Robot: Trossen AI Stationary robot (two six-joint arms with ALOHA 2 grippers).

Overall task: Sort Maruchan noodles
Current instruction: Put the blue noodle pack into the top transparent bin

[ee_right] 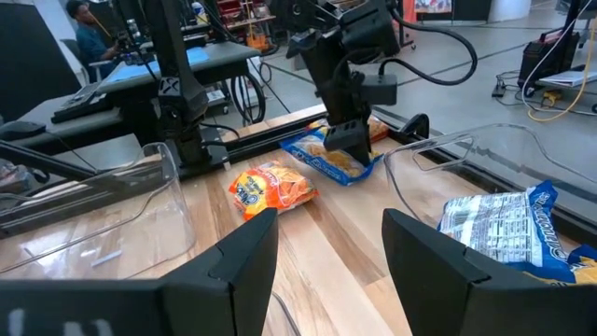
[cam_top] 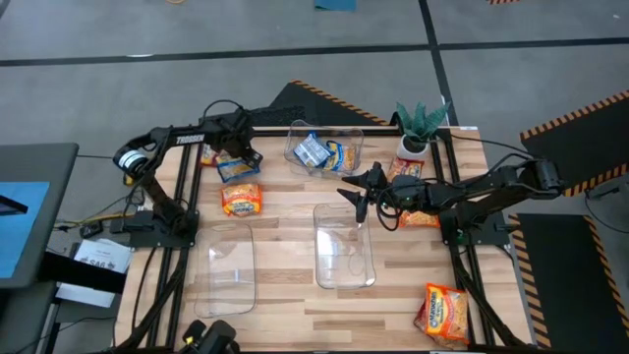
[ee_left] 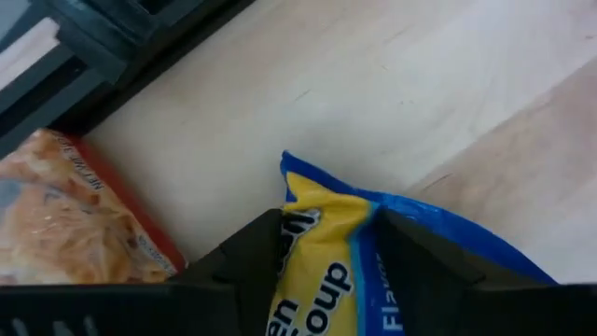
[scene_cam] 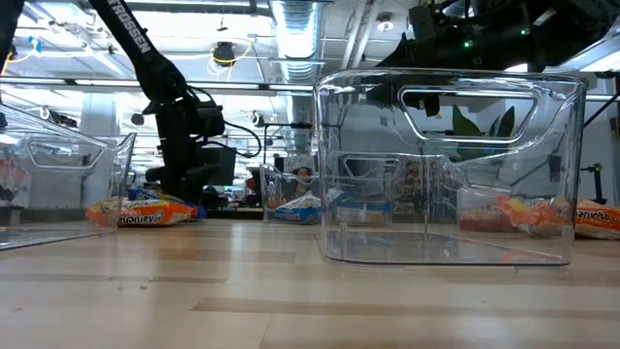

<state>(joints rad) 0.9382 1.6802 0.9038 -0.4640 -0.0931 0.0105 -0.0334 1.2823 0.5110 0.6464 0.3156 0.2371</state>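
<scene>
Blue-and-yellow packet (cam_top: 238, 168) at ten o'clock on the table (cam_top: 295, 246), long axis running roughly nine to three, slightly tilted, lying flat. Left gripper (ee_left: 326, 245) down on it, fingers (ee_left: 247, 257) closing on its sides, the yellow face showing between them in the left wrist view. Bright orange packet (cam_top: 242, 201) just beside it toward six o'clock, long axis also nine to three. Red-orange packet (ee_left: 65, 215) near the ten o'clock table edge, partly hidden under the left arm in the high view.

Clear bin (cam_top: 324, 150) at twelve o'clock holding two blue packets (cam_top: 313, 150), lying crooked against each other. Right gripper (cam_top: 360, 204) hovering just past centre toward one o'clock, over the far rim of the middle bin (cam_top: 344, 246), fingers (ee_right: 244, 247) about half open, nothing between them. Another orange packet (cam_top: 421, 218) beneath the right arm at three o'clock, mostly covered. Last orange packet (cam_top: 441, 314) at five o'clock, near the table's corner, long axis toward one o'clock.

Third bin (cam_top: 228, 265) at seven o'clock. Bare wood between the two near bins and along the six o'clock edge. Potted plant (cam_top: 420, 126) at one o'clock by the far edge.
</scene>
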